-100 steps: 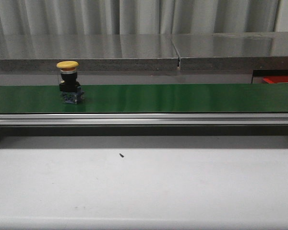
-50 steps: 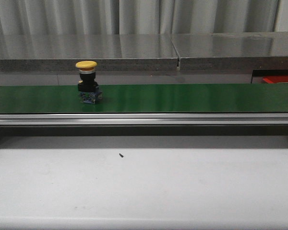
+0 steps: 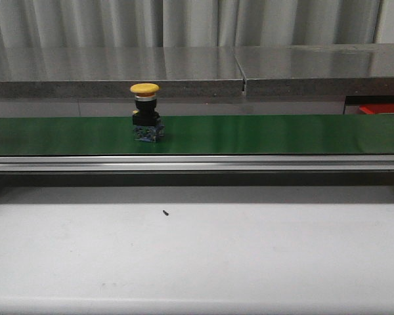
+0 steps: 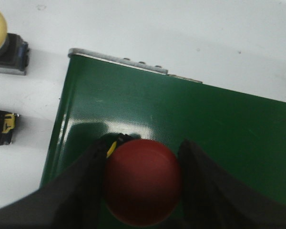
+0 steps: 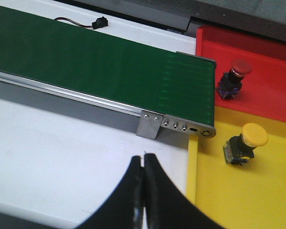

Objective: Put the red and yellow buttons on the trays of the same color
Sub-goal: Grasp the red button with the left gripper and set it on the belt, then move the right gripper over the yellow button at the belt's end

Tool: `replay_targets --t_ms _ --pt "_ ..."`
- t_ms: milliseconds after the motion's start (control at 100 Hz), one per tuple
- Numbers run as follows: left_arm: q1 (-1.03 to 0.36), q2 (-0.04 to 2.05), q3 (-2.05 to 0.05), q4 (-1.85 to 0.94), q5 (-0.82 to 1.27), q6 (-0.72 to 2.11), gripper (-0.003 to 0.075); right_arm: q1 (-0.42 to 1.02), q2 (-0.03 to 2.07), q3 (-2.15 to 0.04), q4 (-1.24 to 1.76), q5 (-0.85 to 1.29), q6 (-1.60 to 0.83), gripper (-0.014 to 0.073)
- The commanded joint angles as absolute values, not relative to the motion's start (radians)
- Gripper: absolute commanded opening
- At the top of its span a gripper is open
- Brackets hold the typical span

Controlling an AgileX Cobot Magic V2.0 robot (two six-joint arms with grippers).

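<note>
Left gripper (image 4: 143,191) pinching red button (image 4: 143,181) above belt (image 4: 229,129): set upright, release gently. Right gripper (image 5: 143,191) pressed together, empty, near red tray (image 5: 257,52) and yellow tray (image 5: 276,181). Yellow button (image 3: 146,113) upright mid-belt.

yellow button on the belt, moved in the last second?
Yes. The yellow button has travelled rightward along the green belt, closer to the seam in the steel ledge behind.

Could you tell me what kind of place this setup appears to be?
Probably a lab mock-up of a factory sorting line: a green conveyor belt carries a yellow push-button, and a red tray and a yellow tray sit at the belt's end.
</note>
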State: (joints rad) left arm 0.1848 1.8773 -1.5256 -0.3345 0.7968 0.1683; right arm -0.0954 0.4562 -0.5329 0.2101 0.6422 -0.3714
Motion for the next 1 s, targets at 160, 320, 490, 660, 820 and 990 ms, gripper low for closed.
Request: replay_targets --t_ms 160,320,490,660,820,990 --pt "0.177 1.804 -1.554 -0.362 0.775 0.167 0.0625 -0.095 0.46 -0.56 0.214 0.577 -0.371 -0.0098" --pt "0.156 1.741 -1.554 -0.364 0.756 0.179 0.0659 -0.095 0.46 -0.56 0.214 0.577 -0.371 -0.0098" --pt "0.107 1.642 -1.554 -0.366 0.757 0.232 0.0659 -0.095 0.46 -0.56 0.214 0.577 -0.371 -0.0098" --pt "0.048 1.512 -1.5 -0.366 0.751 0.272 0.0656 -0.095 0.46 -0.56 0.207 0.571 -0.372 -0.0098" --pt "-0.01 1.335 -1.335 -0.366 0.661 0.279 0.0629 -0.095 0.46 -0.56 0.207 0.572 -0.372 -0.0098" --pt "-0.055 1.108 -1.09 -0.366 0.504 0.279 0.0627 -0.095 0.46 -0.56 0.207 0.572 -0.372 -0.0098"
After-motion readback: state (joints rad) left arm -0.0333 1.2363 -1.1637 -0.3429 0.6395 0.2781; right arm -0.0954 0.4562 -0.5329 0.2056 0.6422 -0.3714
